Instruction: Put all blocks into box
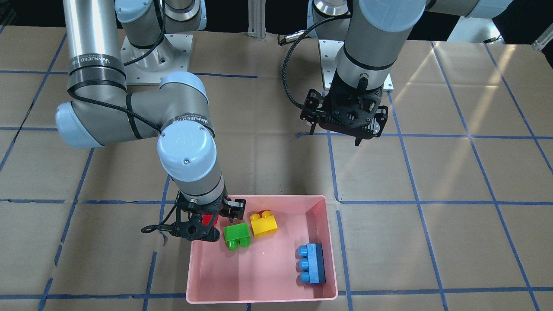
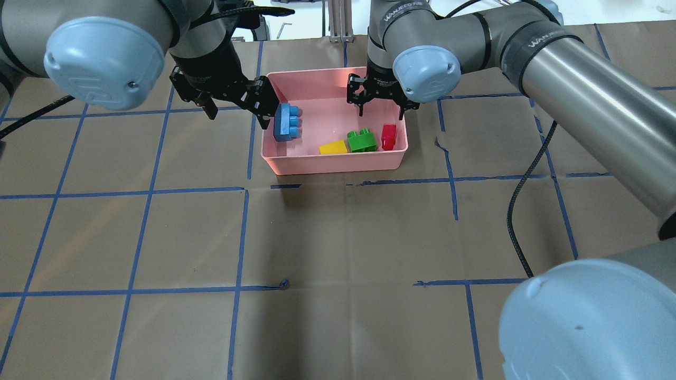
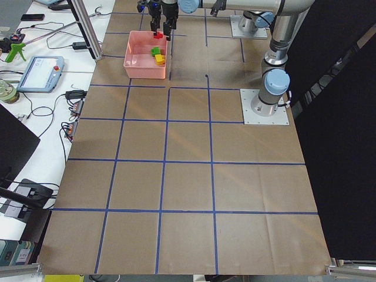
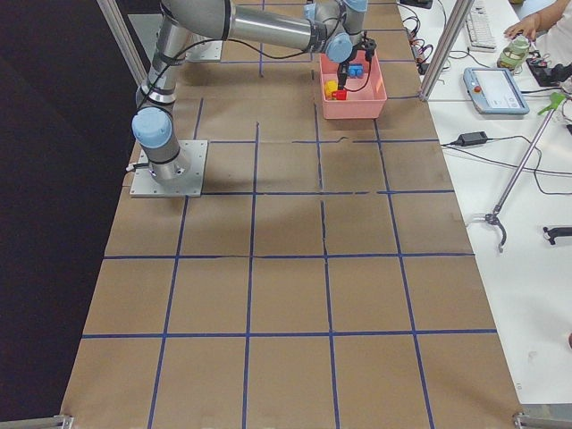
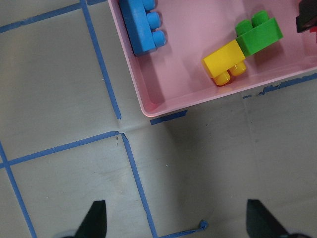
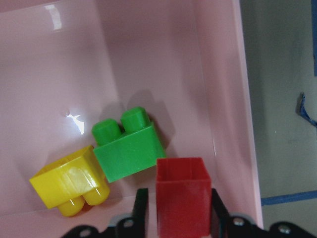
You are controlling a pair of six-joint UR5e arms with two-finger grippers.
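The pink box (image 2: 338, 163) holds the blue three-stud brick (image 2: 288, 122), the green brick (image 2: 362, 141) and the yellow brick (image 2: 332, 148). My right gripper (image 2: 382, 108) hangs over the box's near right corner, letting go of the small red brick (image 2: 388, 136). In the right wrist view the red brick (image 6: 181, 193) sits between the fingers, above the box floor, beside the green brick (image 6: 126, 148) and the yellow brick (image 6: 69, 181). My left gripper (image 2: 237, 108) is open and empty above the table, just left of the box. Its wrist view shows the box corner (image 5: 148, 106).
The table is brown paper with a blue tape grid (image 2: 243, 237). A black cable (image 2: 520, 211) hangs from the right arm over the table's right side. The arm bases (image 1: 151, 60) stand at the robot's edge. Side benches with a pendant (image 4: 496, 89) lie beyond the box.
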